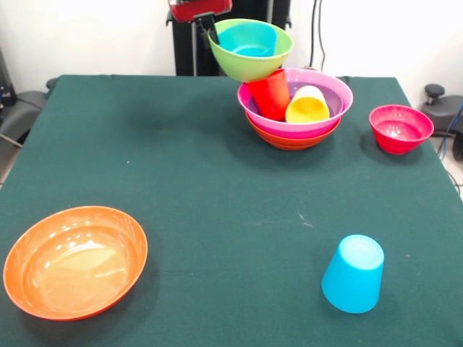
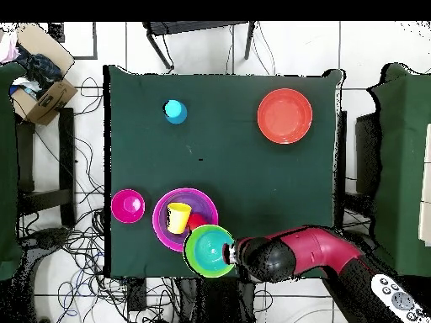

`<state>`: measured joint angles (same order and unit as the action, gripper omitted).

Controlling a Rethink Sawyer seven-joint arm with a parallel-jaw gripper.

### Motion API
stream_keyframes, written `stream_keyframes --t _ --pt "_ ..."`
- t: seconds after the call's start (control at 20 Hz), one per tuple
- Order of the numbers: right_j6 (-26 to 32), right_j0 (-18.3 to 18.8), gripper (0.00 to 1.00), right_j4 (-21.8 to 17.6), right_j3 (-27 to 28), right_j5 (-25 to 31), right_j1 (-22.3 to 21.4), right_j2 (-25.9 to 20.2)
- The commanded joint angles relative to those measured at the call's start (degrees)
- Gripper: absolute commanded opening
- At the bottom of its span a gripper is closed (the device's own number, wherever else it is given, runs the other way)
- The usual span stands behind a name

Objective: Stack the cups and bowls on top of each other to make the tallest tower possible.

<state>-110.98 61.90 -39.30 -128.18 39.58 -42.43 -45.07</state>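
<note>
My gripper (image 1: 210,30) is shut on the rim of the lime green bowl (image 1: 249,66) and holds it tilted above the back left of the tower. The small blue bowl (image 1: 248,40) sits inside it. The tower is a purple bowl (image 1: 337,94) nested in a magenta bowl (image 1: 296,130) on an orange bowl (image 1: 293,142). The red cup (image 1: 271,94) and yellow cup (image 1: 307,108) lie in the purple bowl. The light blue cup (image 1: 353,273) stands upside down at the front right. The second orange bowl (image 1: 74,262) is at the front left. The crimson bowl (image 1: 400,128) is right of the tower. The overhead view shows my gripper (image 2: 229,251) at the lime bowl (image 2: 202,261).
The green table (image 1: 181,181) has edges close behind the tower. In the overhead view a cardboard box (image 2: 40,88) sits on the floor off the table's upper left corner, and cables lie on the floor around the table.
</note>
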Motion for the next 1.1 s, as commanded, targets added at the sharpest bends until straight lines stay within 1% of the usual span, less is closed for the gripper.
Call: stream_keyframes --t 0.05,0.35,0.6,0.75,1.0,1.1 --pt "7.7 -1.2 0.00 -3.6 1.5 1.7 3.7 0.9" --pt "6.7 -0.7 0.00 -1.9 0.7 -1.7 6.6 -0.6" --pt "4.1 -2.3 0.00 -3.6 1.3 -6.3 8.8 -0.3" --pt "3.0 -2.7 0.00 -3.2 1.4 -8.3 9.9 -0.8" --pt "-0.3 -5.8 0.00 -3.8 2.4 -11.5 10.2 0.5" --pt "-0.9 -6.7 0.00 -4.4 2.7 -12.6 9.3 1.1"
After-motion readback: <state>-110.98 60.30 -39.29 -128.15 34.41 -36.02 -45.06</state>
